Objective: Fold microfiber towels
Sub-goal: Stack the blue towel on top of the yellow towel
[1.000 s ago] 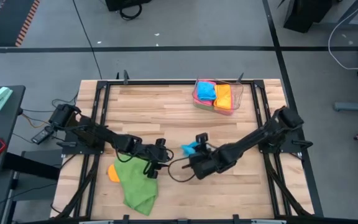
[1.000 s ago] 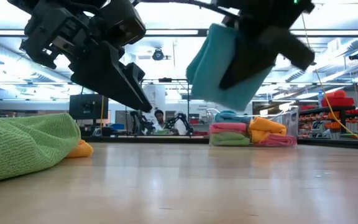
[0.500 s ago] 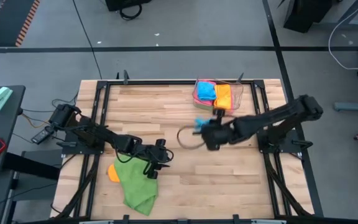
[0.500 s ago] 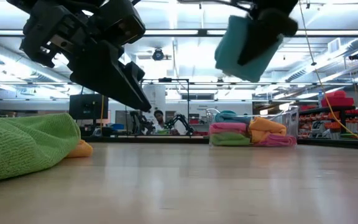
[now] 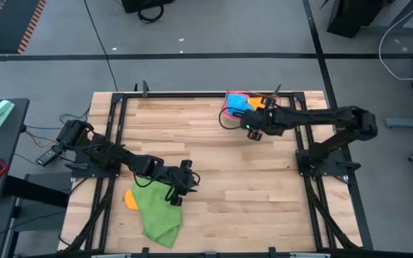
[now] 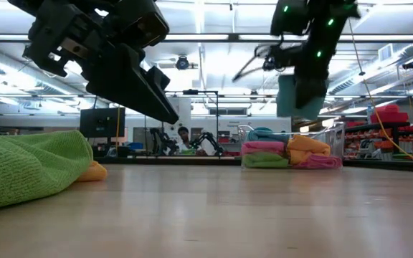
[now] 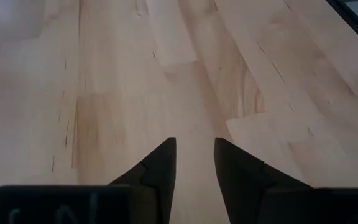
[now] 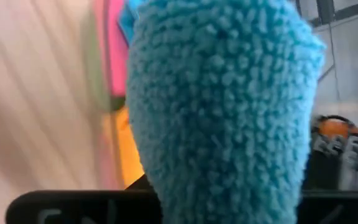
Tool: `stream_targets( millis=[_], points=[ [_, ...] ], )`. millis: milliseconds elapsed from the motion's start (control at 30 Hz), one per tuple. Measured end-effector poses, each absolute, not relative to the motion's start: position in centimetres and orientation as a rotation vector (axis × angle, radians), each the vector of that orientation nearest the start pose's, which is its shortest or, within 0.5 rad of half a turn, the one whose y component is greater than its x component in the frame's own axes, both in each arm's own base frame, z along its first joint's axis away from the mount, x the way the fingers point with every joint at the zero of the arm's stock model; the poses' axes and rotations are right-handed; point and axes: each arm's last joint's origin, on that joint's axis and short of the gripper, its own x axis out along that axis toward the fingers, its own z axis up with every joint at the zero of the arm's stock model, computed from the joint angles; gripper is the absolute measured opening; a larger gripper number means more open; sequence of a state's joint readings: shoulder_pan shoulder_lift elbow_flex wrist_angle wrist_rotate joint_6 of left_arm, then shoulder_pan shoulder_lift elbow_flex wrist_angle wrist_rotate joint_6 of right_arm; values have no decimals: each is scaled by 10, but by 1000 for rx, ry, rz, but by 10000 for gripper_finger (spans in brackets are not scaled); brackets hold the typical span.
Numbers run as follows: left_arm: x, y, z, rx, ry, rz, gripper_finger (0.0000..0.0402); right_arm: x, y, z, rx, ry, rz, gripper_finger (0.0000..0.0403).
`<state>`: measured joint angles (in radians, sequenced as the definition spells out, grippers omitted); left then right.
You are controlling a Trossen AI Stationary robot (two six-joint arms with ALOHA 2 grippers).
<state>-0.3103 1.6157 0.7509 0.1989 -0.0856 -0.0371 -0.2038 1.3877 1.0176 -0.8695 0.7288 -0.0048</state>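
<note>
Right wrist view: a folded sky-blue towel [image 8: 222,99], soft, light and floppy, likely best taken by its folded edge, fills the right pincer [image 5: 252,127], which is pinched on it just beside the clear tray [image 5: 274,113] of folded towels [image 6: 282,153]. Well apart, the left pincer [image 7: 194,158], slightly spread and empty, hovers beside a crumpled green towel [image 5: 156,209] on the tabletop [image 5: 214,165].
</note>
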Motion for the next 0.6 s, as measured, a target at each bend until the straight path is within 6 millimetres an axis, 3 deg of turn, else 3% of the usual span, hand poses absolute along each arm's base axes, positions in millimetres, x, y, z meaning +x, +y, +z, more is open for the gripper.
stream_targets(
  millis=[267,600],
  points=[
    [298,-93,160,101,658,-207,112,241,-116,225,-458,1420,-958,61],
    [298,-93,160,142,654,-220,111,243,-147,218,-545,1482,-987,61]
  ],
)
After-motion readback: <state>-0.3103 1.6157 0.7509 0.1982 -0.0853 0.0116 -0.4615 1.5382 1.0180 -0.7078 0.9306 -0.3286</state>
